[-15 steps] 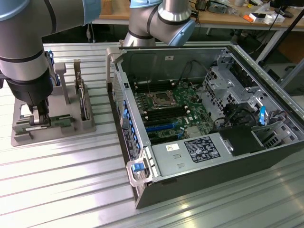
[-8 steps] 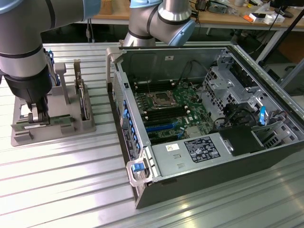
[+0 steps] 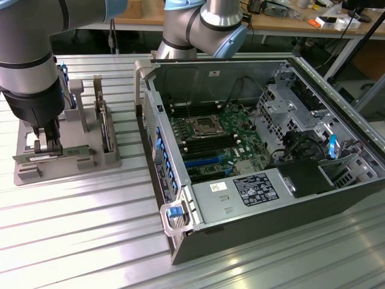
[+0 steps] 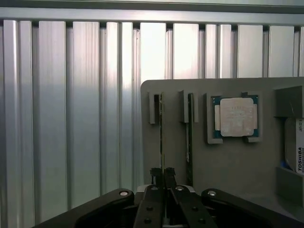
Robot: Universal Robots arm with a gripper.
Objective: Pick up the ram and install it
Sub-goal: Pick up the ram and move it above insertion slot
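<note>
One ram [image 4: 161, 128] stands on edge, long axis level, pinched by hand [image 4: 163, 172].

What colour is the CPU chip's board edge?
Teal-green around the square silver CPU chip; clearest in the wrist view.

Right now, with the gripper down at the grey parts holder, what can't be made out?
- The thin green ram stick clamped in the black gripper: edge-on in the wrist view, so chips and label are hidden.
- The silver hard drive: cut off by the wrist view's edge.
- The long black memory slots: too small in the exterior view to tell which are free.
</note>
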